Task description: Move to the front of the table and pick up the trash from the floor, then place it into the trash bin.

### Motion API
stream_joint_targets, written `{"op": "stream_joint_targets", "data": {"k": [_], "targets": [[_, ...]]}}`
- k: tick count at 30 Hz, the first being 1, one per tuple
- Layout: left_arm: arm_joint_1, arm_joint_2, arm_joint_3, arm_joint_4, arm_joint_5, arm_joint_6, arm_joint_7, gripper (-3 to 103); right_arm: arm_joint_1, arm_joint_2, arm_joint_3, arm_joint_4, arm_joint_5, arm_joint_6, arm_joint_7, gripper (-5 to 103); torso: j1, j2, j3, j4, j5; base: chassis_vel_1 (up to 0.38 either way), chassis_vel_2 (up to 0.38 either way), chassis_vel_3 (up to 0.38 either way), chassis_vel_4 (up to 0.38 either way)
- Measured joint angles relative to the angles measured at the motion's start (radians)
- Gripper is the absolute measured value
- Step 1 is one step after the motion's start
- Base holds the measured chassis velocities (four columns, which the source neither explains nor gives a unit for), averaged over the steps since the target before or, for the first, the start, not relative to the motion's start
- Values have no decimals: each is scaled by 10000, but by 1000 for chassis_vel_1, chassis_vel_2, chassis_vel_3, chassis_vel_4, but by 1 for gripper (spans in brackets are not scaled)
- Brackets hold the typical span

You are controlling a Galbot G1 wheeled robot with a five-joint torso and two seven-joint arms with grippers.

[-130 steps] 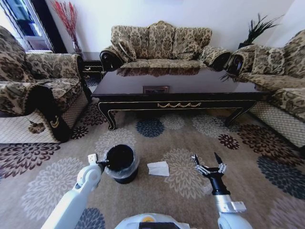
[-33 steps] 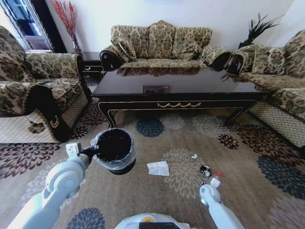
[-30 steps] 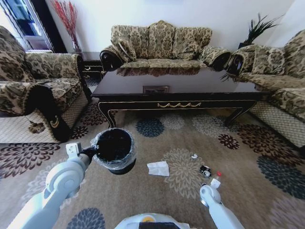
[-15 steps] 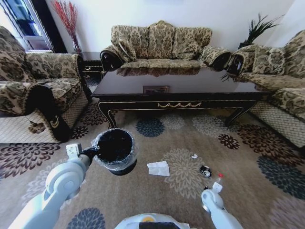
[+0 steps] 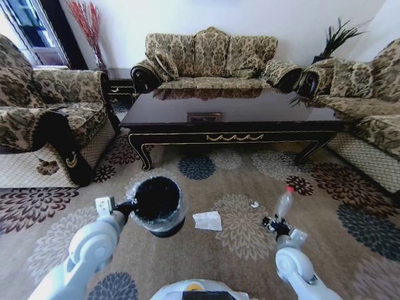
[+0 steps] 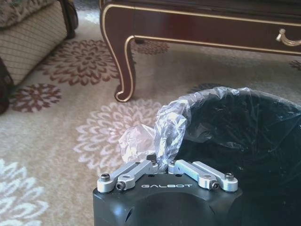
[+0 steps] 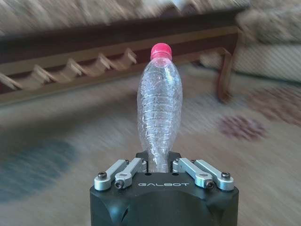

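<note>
A Galbot G1 stands on the floral-patterned carpet (image 5: 237, 175) of a sitting room, facing the long dark coffee table (image 5: 231, 109) with gold trim on its apron. The right hand (image 5: 275, 224) is clamped on the base of a clear plastic bottle (image 5: 283, 203), which rises upright from the grip with its red cap on top, clear of the floor. The right wrist view shows the same hold close up: the bottle (image 7: 159, 110) stands straight out of the right hand (image 7: 159, 165), the fingers pressed to its lower end, with the table's apron and one leg blurred behind it.

The left hand (image 5: 130, 207) is pinched shut on the rim of the small black trash bin (image 5: 157, 201). In the left wrist view, the left hand (image 6: 161, 165) grips a bunched fold of the clear plastic liner (image 6: 155, 134) at the edge of the bin (image 6: 244, 136), whose dark inside is open to the camera; a curved table leg (image 6: 123, 66) stands on the carpet beyond.

Between the two arms, a flat white napkin (image 5: 207, 220) lies on the carpet just beside the bin. A tiny white scrap (image 5: 254, 204) lies near the bottle. Patterned sofas surround the table on three sides.
</note>
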Motion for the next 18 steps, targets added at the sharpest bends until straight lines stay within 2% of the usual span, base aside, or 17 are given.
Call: {"op": "stream_joint_targets", "data": {"k": [1, 4, 6, 7, 9, 10, 12, 14, 18], "targets": [[13, -11, 23, -7, 5, -4, 22, 4, -21, -39, -25, 165, -55, 154, -145, 19, 0, 0, 0, -1, 0, 0, 0, 0, 0], [242, -225, 252, -132, 39, -37, 145, 4, 79, -333, -189, 981, -234, 1239, -1119, 19, -1, 0, 0, 1, 0, 0, 0, 0, 0], [267, -253, 290, -141, 50, -37, 159, 4, 104, -368, -206, 1033, -260, 1370, -1244, 19, 0, 0, -1, 2, 0, 0, 0, 0, 0], [332, -347, 473, -176, 117, -37, 207, 4, 212, -541, -292, 1209, -367, 2026, -1932, 19, -1, 0, 0, 1, 1, 0, 0, 0, 0], [343, -404, 649, -193, 148, -37, 270, 4, 323, -726, -397, 1345, -411, 2714, -2728, 19, 0, 0, 0, 1, 1, 0, 0, 0, 0], [343, -404, 649, -193, 148, -37, 270, 4, 323, -726, -397, 1345, -411, 2714, -2728, 19, 0, 0, 0, 1, 1, 0, 0, 0, 0], [254, -392, 830, -182, 147, -37, 380, 4, 508, -1000, -620, 1622, -362, 3299, -3388, 19, -1, 0, 0, 0, 2, 0, 0, 0, 0], [186, -364, 905, -141, 134, -41, 413, 4, 599, -1111, -710, 1713, -321, 3444, -3533, 19, 0, 0, 0, 0, 1, 0, 0, 0, 0], [-521, -211, 1578, 283, 108, -89, 567, 4, 1229, -1702, -1043, 1751, -364, 4118, -4456, 19, 0, 0, 2, 0, 1, 0, 0, 0, 0]]}}
